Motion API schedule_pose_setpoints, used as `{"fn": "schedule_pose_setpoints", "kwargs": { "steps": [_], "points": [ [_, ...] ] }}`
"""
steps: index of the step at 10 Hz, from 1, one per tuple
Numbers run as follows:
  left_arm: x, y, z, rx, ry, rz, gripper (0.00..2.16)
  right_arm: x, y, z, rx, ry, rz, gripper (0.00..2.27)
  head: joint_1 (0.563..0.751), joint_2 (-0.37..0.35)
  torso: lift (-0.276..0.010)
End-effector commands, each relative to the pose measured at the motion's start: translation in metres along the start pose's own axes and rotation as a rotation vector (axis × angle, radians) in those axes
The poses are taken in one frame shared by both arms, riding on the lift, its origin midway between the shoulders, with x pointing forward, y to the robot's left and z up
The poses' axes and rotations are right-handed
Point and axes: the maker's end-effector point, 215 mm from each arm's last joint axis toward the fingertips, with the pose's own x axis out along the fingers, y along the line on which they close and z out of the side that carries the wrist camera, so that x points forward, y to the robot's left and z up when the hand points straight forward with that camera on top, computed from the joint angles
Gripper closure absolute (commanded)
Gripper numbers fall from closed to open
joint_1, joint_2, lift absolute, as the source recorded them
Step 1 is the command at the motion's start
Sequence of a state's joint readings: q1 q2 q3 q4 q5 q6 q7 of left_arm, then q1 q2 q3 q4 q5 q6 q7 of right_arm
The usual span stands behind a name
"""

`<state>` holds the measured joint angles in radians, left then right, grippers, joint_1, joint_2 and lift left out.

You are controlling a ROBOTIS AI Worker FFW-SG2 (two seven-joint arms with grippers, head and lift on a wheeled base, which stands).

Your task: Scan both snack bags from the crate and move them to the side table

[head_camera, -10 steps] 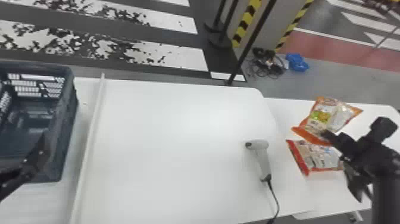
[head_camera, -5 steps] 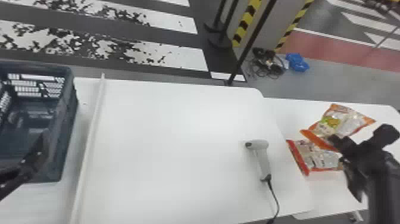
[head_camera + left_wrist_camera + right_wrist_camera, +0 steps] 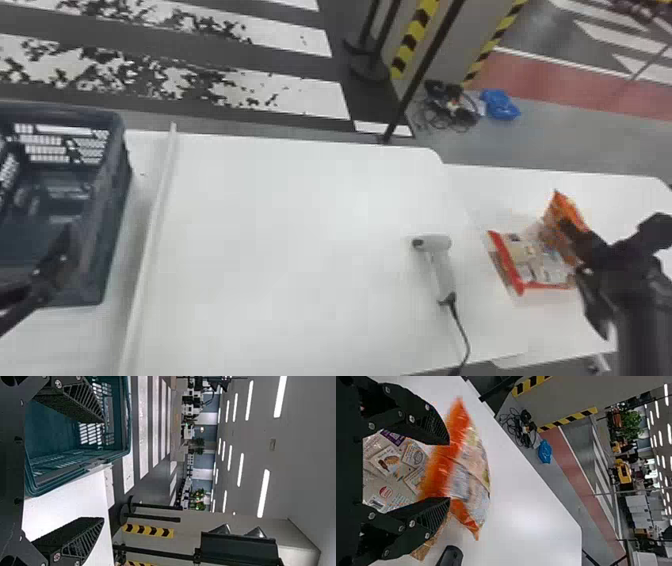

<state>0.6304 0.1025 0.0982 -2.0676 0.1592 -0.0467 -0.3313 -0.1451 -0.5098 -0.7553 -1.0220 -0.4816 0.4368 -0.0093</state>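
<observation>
Orange bag [image 3: 564, 210] just tipped free of right pincer [image 3: 449, 471], now apart, over red bag [image 3: 531, 259] on right bench [image 3: 500, 187]; transfer looks nearly done.

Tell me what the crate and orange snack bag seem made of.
The crate looks like moulded plastic, satin or matte: stiff walls with regular slots. The orange snack bag seems thin, glossy printed film, going by its folds; whether plastic or foil-lined, I can't tell.
</observation>
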Motion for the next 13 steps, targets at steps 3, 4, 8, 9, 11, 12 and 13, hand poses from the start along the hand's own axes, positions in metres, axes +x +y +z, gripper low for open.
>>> {"fn": "schedule_pose_setpoints", "kwargs": {
  "steps": [3,4,8,9,11,12,13],
  "points": [
    [0.001,-0.002,0.002,-0.006,-0.005,0.000,0.12,-0.074,0.062,0.010,-0.140,-0.203,0.140,0.06,0.695,-0.350,-0.075],
    [0.002,-0.004,0.004,-0.006,-0.007,-0.002,0.12,-0.104,0.100,-0.005,-0.212,-0.227,0.221,0.03,0.695,-0.350,-0.075],
    [0.002,-0.008,0.001,-0.018,0.019,0.007,0.13,-0.226,0.242,-0.073,-0.399,-0.342,0.479,0.03,0.695,-0.350,-0.075],
    [0.002,-0.011,0.001,-0.023,0.018,0.005,0.13,-0.245,0.266,-0.097,-0.439,-0.351,0.513,0.03,0.695,-0.350,-0.075],
    [0.005,-0.019,0.000,-0.032,0.017,-0.004,0.13,-0.300,0.308,-0.154,-0.477,-0.375,0.619,0.03,0.695,-0.296,-0.075],
    [0.006,-0.022,0.001,-0.035,0.015,-0.011,0.13,-0.324,0.320,-0.177,-0.468,-0.368,0.662,0.03,0.695,-0.236,-0.075],
    [0.006,-0.024,-0.001,-0.039,0.017,-0.011,0.13,-0.346,0.327,-0.191,-0.459,-0.384,0.678,0.03,0.695,-0.182,-0.075]
  ]
}}
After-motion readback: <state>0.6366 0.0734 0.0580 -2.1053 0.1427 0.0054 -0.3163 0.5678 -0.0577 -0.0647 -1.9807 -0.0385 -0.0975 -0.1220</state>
